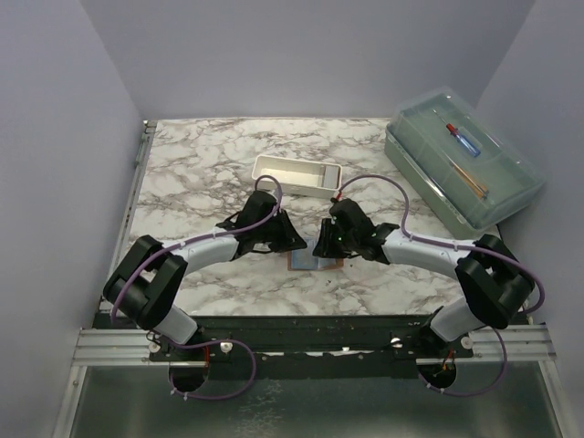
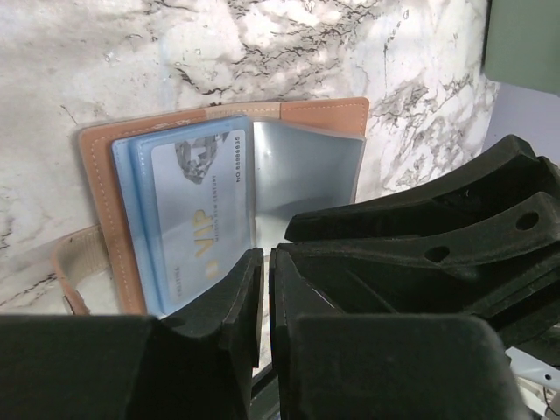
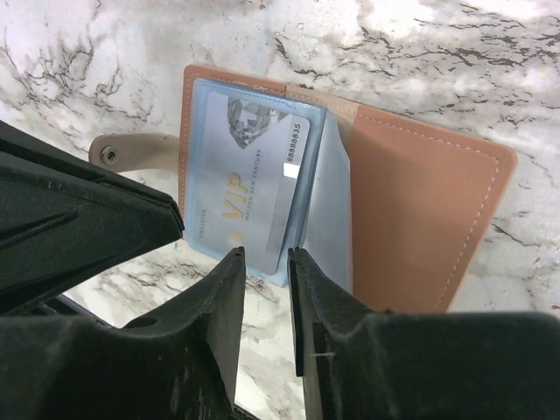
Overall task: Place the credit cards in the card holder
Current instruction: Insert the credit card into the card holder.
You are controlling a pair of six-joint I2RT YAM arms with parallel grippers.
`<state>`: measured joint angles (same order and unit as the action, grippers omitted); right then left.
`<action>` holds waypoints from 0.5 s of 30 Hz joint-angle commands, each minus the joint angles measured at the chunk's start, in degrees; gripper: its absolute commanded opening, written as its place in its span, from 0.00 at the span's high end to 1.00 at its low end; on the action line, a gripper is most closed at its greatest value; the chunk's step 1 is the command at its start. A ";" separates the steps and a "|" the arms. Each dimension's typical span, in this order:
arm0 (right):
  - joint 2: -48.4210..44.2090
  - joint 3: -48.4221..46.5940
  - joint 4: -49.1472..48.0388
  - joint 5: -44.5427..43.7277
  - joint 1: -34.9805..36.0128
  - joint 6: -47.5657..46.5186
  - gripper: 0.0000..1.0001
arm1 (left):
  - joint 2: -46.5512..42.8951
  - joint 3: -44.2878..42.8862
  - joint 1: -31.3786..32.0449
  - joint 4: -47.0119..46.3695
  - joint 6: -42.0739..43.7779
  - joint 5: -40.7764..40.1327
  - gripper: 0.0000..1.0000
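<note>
Now: card holder open, one card sleeved, both grippers over it

Okay, the card holder [image 1: 315, 262] lies opened flat on the marble table [image 1: 201, 164], close to the near edge and about midway between my two arms. On the right wrist camera I see a credit card [image 3: 249, 175], pale blue-grey with "VIP" printed on it, sitting inside a clear blue sleeve [image 3: 203, 105] on one half. Beside it a loose clear sleeve [image 3: 332, 219] stands up from the fold, and the other tan half is bare. The strap [image 3: 131, 153] with its snap dot sticks out on the card's side.

The left gripper [image 2: 264, 255] hovers low over the holder's edge, jaws all but closed with only a thin slit between them. I can see nothing caught in that slit. The right gripper [image 3: 262, 255] comes in from the opposite side with its jaws parted, and the sleeved card's lower edge lines up with that gap. I can't tell whether the fingers touch it. From above, both grippers crowd the holder, tips near each other.

Further back, the white tray [image 1: 297, 175] sits beyond the grippers. The clear lidded box [image 1: 461, 169] is off at the far right, well apart from the holder.
</note>
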<state>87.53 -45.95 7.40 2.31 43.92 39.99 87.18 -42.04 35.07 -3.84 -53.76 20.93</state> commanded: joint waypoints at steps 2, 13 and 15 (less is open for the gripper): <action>-0.46 1.82 -1.15 -1.42 0.30 0.33 0.70 | -0.84 0.12 0.53 -1.26 0.08 -0.18 0.82; 4.72 0.28 -4.82 -1.57 0.32 -1.66 0.81 | -2.60 5.18 0.36 -0.19 1.95 -1.81 0.68; 5.78 -0.15 -3.79 -3.38 0.37 -1.59 0.83 | -2.55 5.08 0.27 -0.04 2.33 -1.78 0.68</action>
<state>90.85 -44.64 3.86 2.20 43.92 39.16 86.35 -37.52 35.38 -4.05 -53.12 20.53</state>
